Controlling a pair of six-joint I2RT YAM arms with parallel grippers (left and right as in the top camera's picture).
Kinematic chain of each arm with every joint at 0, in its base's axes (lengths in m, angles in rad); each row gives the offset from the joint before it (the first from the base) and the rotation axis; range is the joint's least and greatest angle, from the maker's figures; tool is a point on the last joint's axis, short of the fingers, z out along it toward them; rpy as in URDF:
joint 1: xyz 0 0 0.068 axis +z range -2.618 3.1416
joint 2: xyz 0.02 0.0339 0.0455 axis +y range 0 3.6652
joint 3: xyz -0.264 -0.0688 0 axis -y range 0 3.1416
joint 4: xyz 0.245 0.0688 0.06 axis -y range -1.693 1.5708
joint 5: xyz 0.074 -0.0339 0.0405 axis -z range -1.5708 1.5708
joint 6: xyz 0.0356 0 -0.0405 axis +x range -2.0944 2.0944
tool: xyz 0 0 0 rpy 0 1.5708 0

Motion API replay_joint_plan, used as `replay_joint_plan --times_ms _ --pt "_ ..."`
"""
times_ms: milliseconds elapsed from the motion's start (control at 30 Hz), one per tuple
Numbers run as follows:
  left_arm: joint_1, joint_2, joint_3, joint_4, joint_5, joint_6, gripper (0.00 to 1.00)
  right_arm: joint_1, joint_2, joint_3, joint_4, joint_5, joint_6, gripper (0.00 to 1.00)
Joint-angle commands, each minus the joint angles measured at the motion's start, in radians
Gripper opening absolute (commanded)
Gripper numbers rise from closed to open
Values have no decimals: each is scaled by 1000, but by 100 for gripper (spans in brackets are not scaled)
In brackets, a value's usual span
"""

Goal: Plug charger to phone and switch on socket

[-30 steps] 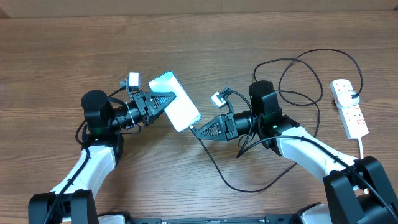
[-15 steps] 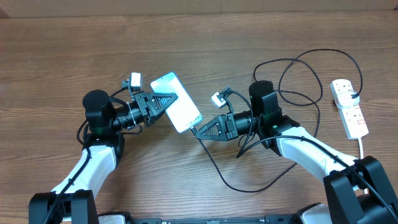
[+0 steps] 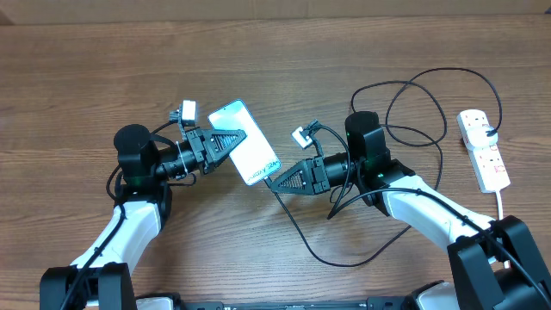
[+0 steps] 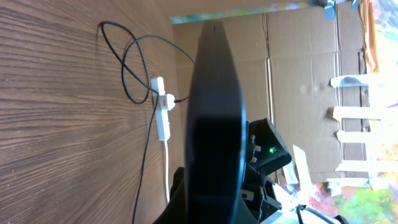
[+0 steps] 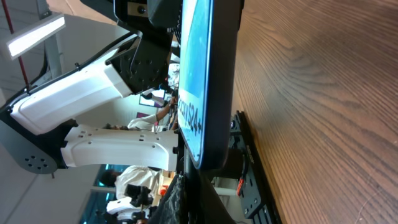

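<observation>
The phone, lit light blue, is held off the table, tilted, in my left gripper, which is shut on its upper half. In the left wrist view the phone shows edge-on and dark. My right gripper is shut on the connector end of the black charger cable, with the tip at the phone's lower short end. In the right wrist view the phone's screen stands just above the tip; whether the tip is seated I cannot tell. The white socket strip lies at the far right, with the charger's plug at its top.
The charger cable makes loose loops on the table behind the right arm and a long bend in front of it. The strip's white cord runs toward the front edge. Strip and loops also show in the left wrist view.
The phone has tilted slightly and its lower end has shifted a little toward the right gripper; the small text near that end now shows. Both arms are almost still.
</observation>
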Motion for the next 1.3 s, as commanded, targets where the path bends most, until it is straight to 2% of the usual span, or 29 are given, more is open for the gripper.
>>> replay_joint_plan --times_ms 0,500,667,1000,1033,1100,1133,1167,1267 --pt "-39 -10 14 7 103 61 4 -1 -18 4 34 40 0 4" --pt "-77 -10 14 7 90 95 4 -1 -18 4 36 68 0 4" --pt "-77 -10 14 7 11 108 4 -1 -18 4 -31 61 -1 15" --pt "-31 -10 14 6 -34 113 4 -1 -18 4 -97 42 -1 28" --pt "-18 -10 14 7 -31 113 4 -1 -18 4 -97 31 -1 32" --pt "6 -10 14 6 -25 113 4 -1 -18 4 -97 17 -1 47" --pt "14 -10 14 6 -23 113 4 -1 -18 4 -97 16 -1 61" --pt "22 -10 14 7 -22 113 4 -1 -18 4 -101 17 -1 83" --pt "26 -10 14 7 -21 113 4 -1 -18 4 -116 17 -1 98"
